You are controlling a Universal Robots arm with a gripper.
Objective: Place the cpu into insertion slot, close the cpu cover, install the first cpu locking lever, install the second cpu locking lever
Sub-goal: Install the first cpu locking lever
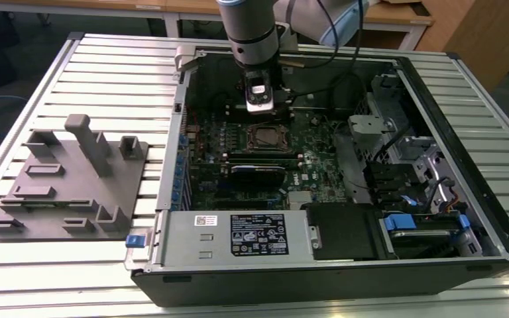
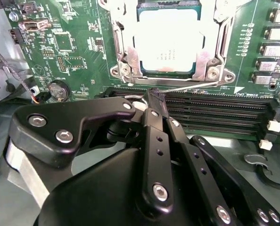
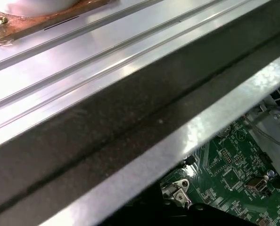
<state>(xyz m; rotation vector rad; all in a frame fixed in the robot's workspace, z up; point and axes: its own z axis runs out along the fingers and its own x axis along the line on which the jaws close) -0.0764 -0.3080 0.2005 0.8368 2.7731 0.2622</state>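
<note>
The cpu locking lever (image 2: 192, 86) lay along the insertion slot's (image 1: 252, 138) far edge, one end pinched in the gripper's (image 2: 152, 96) shut jaws.

I operated in a lab workshop: a slatted aluminium bench (image 1: 113, 73) carried an open computer case (image 1: 325, 283) and a grey fixture plate (image 1: 60, 199).

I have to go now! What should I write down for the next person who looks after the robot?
Hand: shut on the end of a thin locking lever.
Cpu: sitting in the insertion slot.
Cpu cover: looks folded down over the chip.
Done: cpu placed, cover closed.
Left: both levers; I cannot tell if either is hooked yet.
</note>
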